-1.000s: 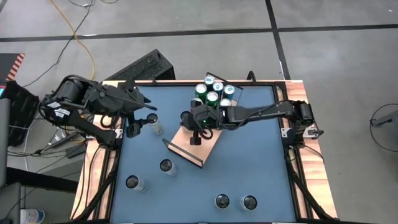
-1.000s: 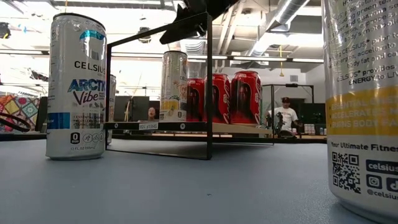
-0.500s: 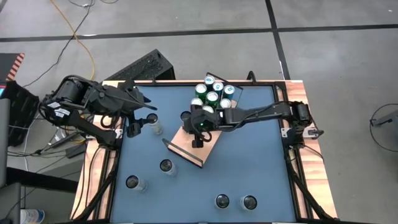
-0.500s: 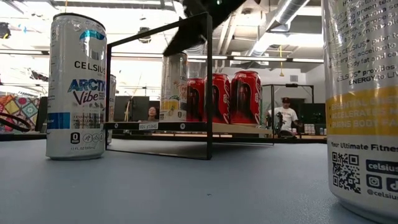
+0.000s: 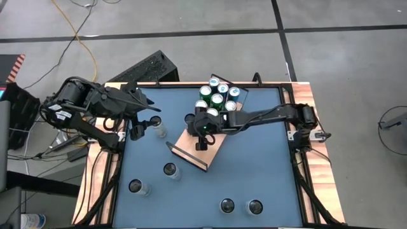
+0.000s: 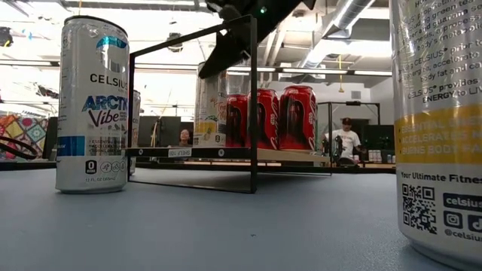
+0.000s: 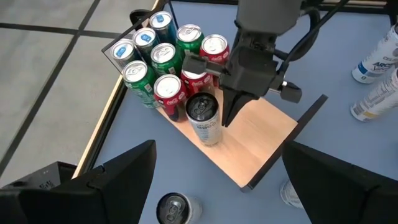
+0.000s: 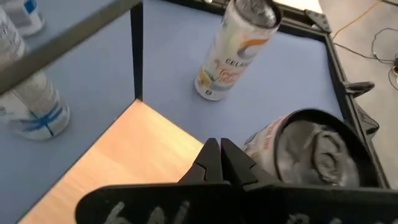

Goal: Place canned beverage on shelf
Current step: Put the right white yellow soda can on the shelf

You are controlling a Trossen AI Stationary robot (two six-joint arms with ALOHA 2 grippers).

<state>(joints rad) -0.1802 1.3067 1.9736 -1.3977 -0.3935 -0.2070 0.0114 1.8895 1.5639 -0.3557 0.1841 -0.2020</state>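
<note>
While the right tool point(image 5: 202, 141) hangs over the middle of the shelf point(image 5: 210, 152) with its fingers point(image 8: 217, 163) pressed together on nothing, the tall pale can point(image 7: 204, 118) stands upright on the light-wood board just beside it, at the tool's 12 o'clock in the high view. That can is the front member of a cluster of red and green cans point(image 5: 217, 95) filling the shelf's 1 o'clock end; the board's 7 o'clock half is bare up to its dark lip point(image 5: 187, 158). The left tool point(image 5: 145, 121) waits released, fingers spread, over the blue surface point(image 5: 254, 172) at the shelf's 9 o'clock, with a loose can point(image 5: 158, 126) standing clear of its fingers; whether it is between them or below them cannot be told. Further cans stand loose on the surface: one point(image 5: 170, 170) near the shelf's lip, one point(image 5: 137, 187) towards the 7 o'clock corner, and a pair point(image 5: 241, 206) along the 6 o'clock edge.
</note>
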